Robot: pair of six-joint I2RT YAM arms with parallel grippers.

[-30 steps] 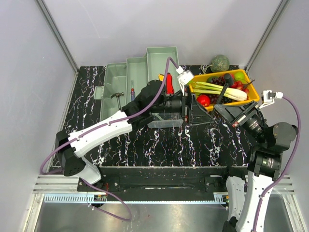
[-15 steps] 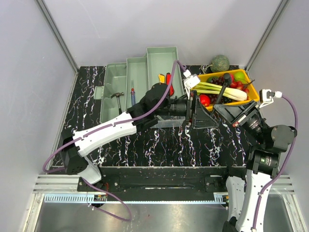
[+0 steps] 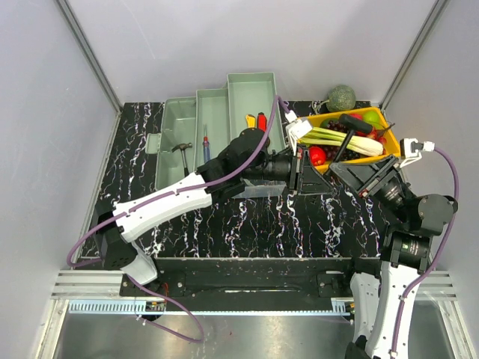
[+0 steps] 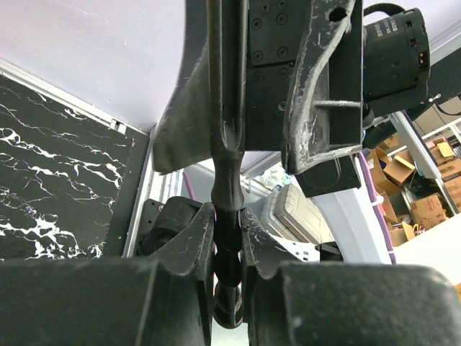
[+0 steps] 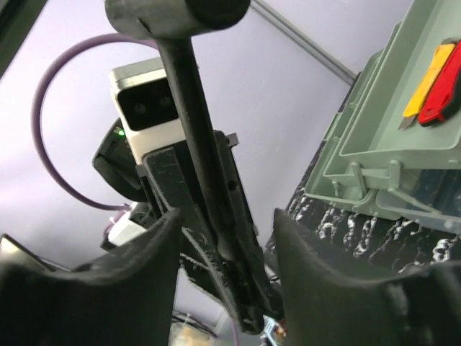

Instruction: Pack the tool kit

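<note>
The pale green toolbox (image 3: 224,112) stands open at the back with its trays folded out. In it lie a small hammer (image 3: 179,148), a screwdriver (image 3: 206,142) and the red and yellow knives (image 3: 257,120). A black hammer (image 3: 353,123) is held upright between the two arms, over the tray's near edge. My left gripper (image 4: 228,259) is shut on the ribbed end of its handle (image 4: 227,187). My right gripper (image 5: 227,238) stands open around the same handle (image 5: 191,94), with its fingers clear of it. The two grippers meet tip to tip (image 3: 333,170).
An orange-yellow tray (image 3: 393,142) of fruit and vegetables sits at the back right, under the black hammer's head. A round green melon (image 3: 341,97) lies behind it. Grey walls close in both sides and the back. The toolbox corner (image 5: 389,130) lies close to the right gripper.
My left arm reached right to the black hammer and its jaws closed on the handle. My right gripper, shut on that handle before, has opened.
</note>
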